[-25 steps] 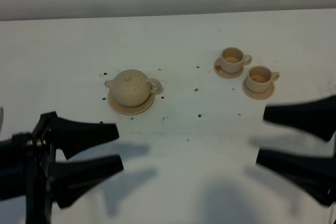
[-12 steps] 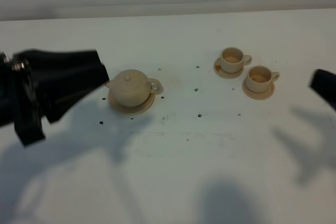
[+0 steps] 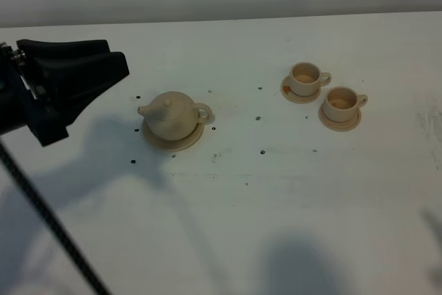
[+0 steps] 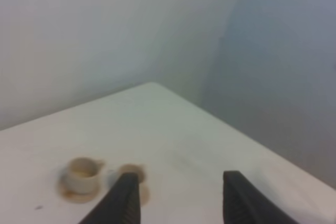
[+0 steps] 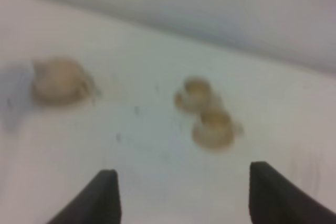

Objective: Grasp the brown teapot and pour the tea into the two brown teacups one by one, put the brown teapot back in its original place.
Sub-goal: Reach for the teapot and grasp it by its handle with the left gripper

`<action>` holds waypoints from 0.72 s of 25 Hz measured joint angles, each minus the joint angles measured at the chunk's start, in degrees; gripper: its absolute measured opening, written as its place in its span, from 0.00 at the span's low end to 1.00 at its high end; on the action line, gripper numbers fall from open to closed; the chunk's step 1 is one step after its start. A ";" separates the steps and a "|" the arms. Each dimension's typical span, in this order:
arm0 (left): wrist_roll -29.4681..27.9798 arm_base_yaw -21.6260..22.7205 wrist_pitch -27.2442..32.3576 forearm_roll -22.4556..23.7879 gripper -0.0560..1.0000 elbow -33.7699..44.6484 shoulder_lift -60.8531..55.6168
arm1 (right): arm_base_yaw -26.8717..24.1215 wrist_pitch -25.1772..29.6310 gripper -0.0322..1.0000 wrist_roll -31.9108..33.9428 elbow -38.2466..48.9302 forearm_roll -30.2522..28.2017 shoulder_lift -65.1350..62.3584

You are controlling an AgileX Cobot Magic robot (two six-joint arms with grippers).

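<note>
The brown teapot point(image 3: 171, 115) stands on its wide saucer, the original place point(image 3: 181, 142), left of the table's middle, spout pointing left. The two brown teacups point(image 3: 306, 78) point(image 3: 340, 102) sit on small saucers at the back right. My left gripper point(image 3: 117, 59) hovers open to the left of the teapot, raised above the table and apart from it. In the left wrist view the left gripper point(image 4: 180, 177) is empty; two teacups show beyond it. The right gripper point(image 5: 184, 171) stands open and empty, with the blurred teapot point(image 5: 59, 82) and teacups point(image 5: 212, 127) ahead of it. It is outside the exterior high view.
The white table point(image 3: 276, 191) carries small dark specks around the teapot. A black cable point(image 3: 48, 219) runs diagonally across the lower left corner. A pale wall rises behind the table's far edge.
The left gripper has risen from the near left to a spot high beside the teapot. The right gripper has withdrawn rightward out of the exterior high view. Teapot and cups have not moved.
</note>
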 joint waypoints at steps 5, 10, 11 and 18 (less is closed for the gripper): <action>-3.25 0.00 -4.77 3.49 0.38 -1.78 0.09 | 0.00 7.72 0.54 3.70 1.92 -1.65 -7.39; -13.80 0.00 -6.65 14.15 0.38 -7.39 0.09 | 0.00 10.74 0.54 7.84 8.11 -4.62 -15.66; -16.02 0.00 -6.73 16.51 0.38 -8.65 0.09 | 0.00 10.92 0.54 8.32 8.88 -4.75 -16.66; -29.37 -0.40 -4.75 29.01 0.38 -15.89 3.27 | 0.00 10.86 0.49 6.69 9.28 -4.88 -17.14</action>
